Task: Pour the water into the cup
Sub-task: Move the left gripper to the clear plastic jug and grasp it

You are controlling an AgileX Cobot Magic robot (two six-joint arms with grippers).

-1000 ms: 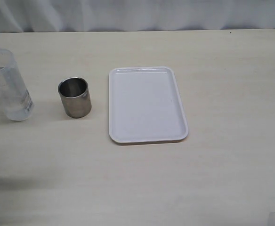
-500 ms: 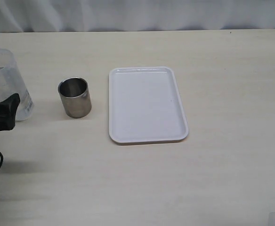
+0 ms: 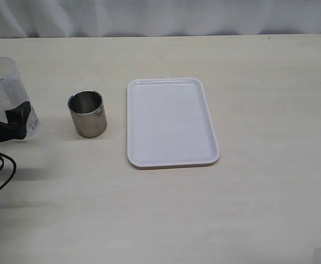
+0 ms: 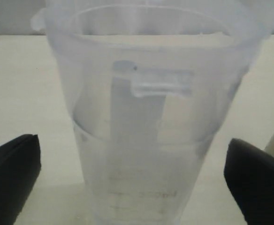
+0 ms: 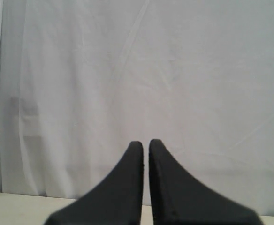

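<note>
The tall transparent container point(image 3: 2, 91) stands upright at the table's far left, holding water point(image 4: 141, 178) up to about half its height. My left gripper point(image 4: 134, 187) is open, with the container between its black fingers point(image 4: 11, 180) and a gap showing on each side. One finger point(image 3: 17, 122) shows in front of the container's base in the exterior view. The steel cup point(image 3: 87, 114) stands upright just right of the container, apart from it. My right gripper point(image 5: 146, 143) is shut on nothing, pointing at a white curtain, and is outside the exterior view.
A white rectangular tray point(image 3: 171, 124) lies right of the cup, near the table's middle. A black cable point(image 3: 1, 170) loops on the table by the left arm. The white curtain point(image 3: 160, 16) hangs behind the table's far edge.
My left gripper has moved in from the left edge, rightward, to stand on both sides of the container. The container, the cup and the tray have not moved.
</note>
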